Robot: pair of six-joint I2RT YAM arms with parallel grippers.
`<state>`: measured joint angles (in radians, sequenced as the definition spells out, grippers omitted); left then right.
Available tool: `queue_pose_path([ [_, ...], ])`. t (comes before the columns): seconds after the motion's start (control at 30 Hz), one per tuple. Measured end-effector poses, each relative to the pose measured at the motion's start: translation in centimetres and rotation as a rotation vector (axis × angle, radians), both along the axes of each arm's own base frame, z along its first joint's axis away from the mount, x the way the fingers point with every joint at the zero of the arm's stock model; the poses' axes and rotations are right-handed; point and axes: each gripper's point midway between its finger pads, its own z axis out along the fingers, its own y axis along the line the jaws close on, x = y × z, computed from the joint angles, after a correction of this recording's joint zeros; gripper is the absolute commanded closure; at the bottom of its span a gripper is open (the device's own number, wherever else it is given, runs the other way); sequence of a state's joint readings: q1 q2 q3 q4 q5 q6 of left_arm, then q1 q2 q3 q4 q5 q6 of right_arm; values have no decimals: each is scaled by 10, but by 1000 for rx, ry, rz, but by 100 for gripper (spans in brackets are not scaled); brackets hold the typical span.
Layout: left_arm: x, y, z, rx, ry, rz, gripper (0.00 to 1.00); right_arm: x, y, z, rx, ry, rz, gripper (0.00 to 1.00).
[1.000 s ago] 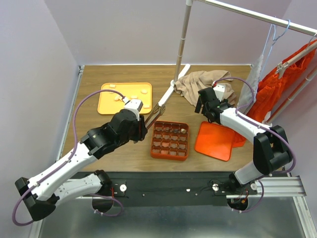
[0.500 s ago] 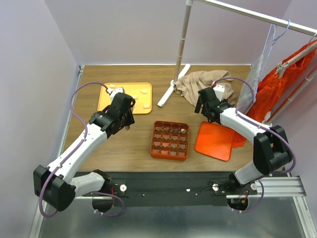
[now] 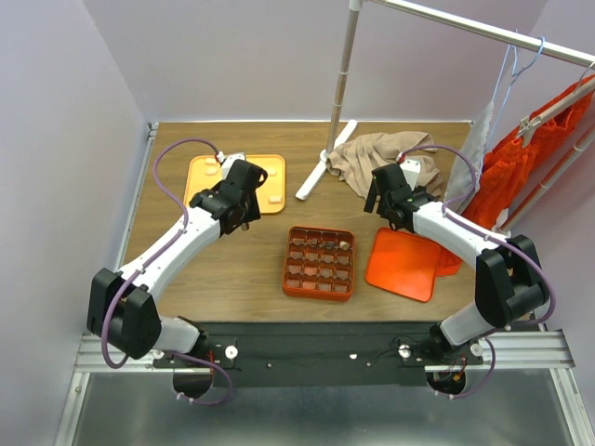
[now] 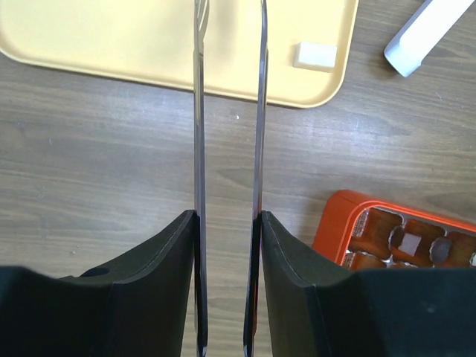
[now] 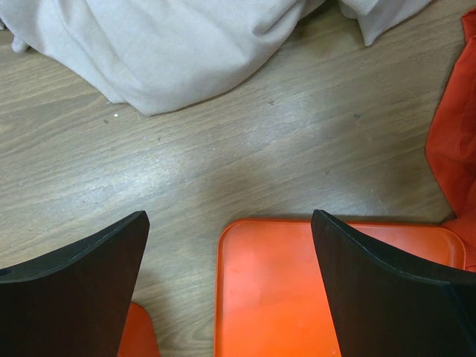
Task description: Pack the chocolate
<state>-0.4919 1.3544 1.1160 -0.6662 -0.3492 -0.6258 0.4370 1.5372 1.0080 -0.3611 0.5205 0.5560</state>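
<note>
Chocolate [image 4: 315,56], one cream piece on the yellow tray [image 4: 111,37], lies just right of the left end effector [image 4: 229,15], its thin fingers [image 4: 198,111] slightly apart and empty.

The tips of the left pincer [image 4: 229,7] are cut off by the top edge of the left wrist view. There the gridded box [image 4: 341,217] is cropped at the right edge and partly hidden behind the pincer's body, so the chocolate [image 4: 407,239] in it cannot be counted. The flat orange tray [image 5: 312,297] is cut off at the bottom of the right wrist view.
</note>
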Motion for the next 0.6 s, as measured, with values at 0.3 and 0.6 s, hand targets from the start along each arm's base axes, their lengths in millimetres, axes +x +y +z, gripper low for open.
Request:
queue_pose_path([
  [0.3, 14, -2, 0, 41, -23, -34, 53, 0, 1, 0, 3, 2, 3, 1],
  [0.6, 29, -3, -13, 99, -3, -40, 53, 0, 2, -1, 7, 4, 6, 1],
])
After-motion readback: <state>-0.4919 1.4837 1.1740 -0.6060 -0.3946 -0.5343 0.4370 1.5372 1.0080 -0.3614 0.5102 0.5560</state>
